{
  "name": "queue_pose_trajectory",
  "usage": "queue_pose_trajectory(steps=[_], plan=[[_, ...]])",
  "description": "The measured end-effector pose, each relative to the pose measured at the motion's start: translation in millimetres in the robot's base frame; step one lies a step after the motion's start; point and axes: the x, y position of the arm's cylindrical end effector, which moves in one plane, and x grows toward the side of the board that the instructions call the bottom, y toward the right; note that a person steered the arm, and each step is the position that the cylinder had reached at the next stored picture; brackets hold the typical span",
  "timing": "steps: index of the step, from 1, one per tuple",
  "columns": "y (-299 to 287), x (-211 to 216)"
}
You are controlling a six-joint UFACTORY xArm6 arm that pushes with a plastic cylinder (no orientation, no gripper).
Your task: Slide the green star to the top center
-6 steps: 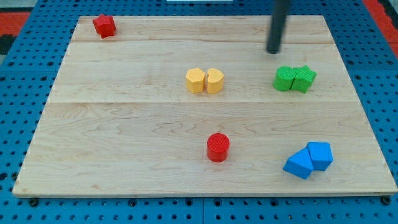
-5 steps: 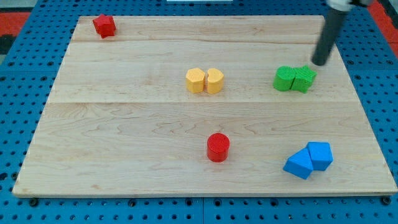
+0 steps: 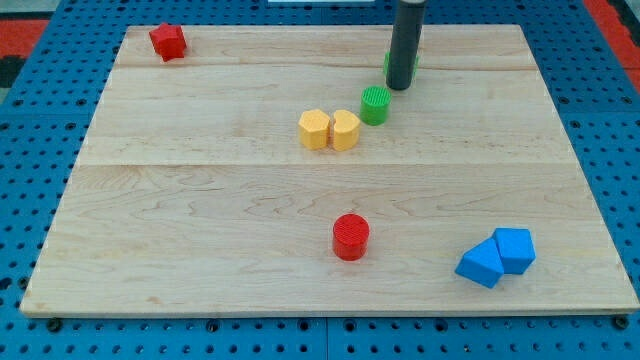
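My tip [image 3: 401, 87] stands near the top center of the wooden board [image 3: 200, 200]. The green star [image 3: 387, 67] is almost wholly hidden behind the rod; only thin green slivers show at the rod's left and right edges. A green cylinder [image 3: 375, 104] sits just below and left of my tip, close to it; I cannot tell whether they touch.
Two yellow blocks [image 3: 314, 129] [image 3: 346, 130] sit side by side left of the green cylinder. A red star-like block [image 3: 168, 41] is at the top left. A red cylinder [image 3: 351, 237] is at the bottom center. Two blue blocks [image 3: 482, 263] [image 3: 515, 248] touch at the bottom right.
The rod swung right past the green pair, then back left. Both green blocks moved left and up from the right side; the star is now behind the rod, the cylinder beside the yellow blocks.
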Motion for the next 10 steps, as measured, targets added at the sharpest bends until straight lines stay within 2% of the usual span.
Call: queue_pose_trajectory(steps=[2, 3, 4, 5, 6, 7, 8, 9, 10], plan=[[62.5, -35.9], [42.1, -58.5], [0.2, -67.1], [-16.1, -67.1], [9.0, -30.4], [-50.9, -31.8], [-80.8, -53.3], [-17.6, -57.8], [5.1, -79.7]])
